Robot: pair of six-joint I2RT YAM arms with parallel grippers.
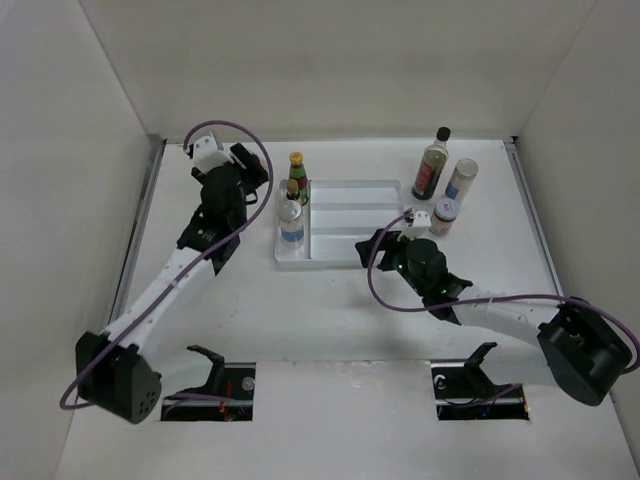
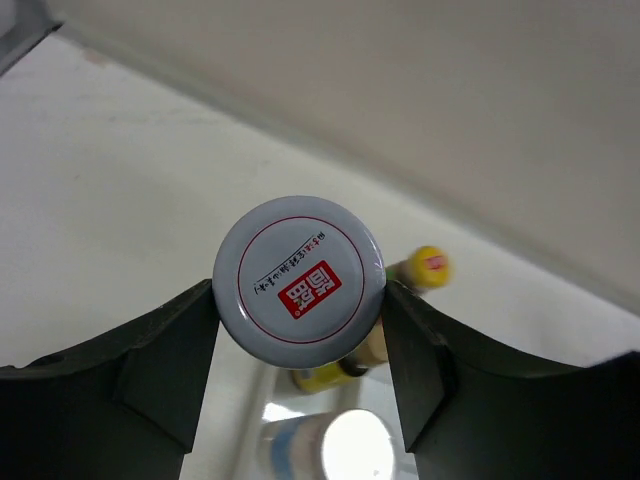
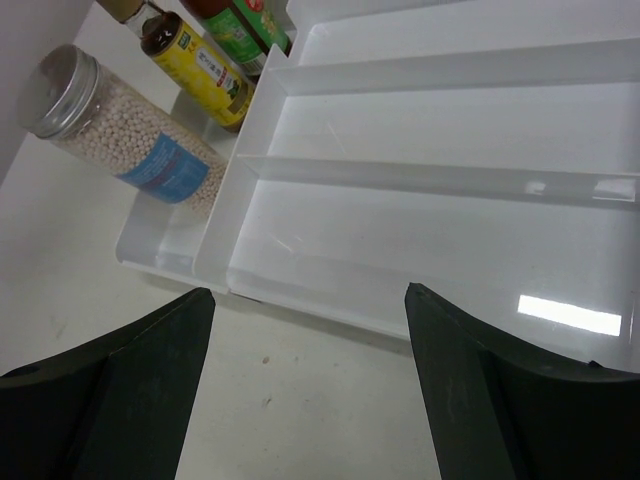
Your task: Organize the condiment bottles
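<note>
My left gripper is shut on a short jar, gripping its white lid with a red logo, and holds it above the left end of the white divided tray. In the top view the left gripper hides this jar. In the tray's left compartment stand a yellow-capped green-and-red bottle, a yellow-labelled bottle and a clear blue-labelled jar. My right gripper is open and empty at the tray's near edge. A tall dark bottle, a white blue-labelled bottle and a short red-labelled jar stand right of the tray.
The tray's long compartments hold nothing. White walls enclose the table at the back and both sides. The right arm lies across the table's near right part.
</note>
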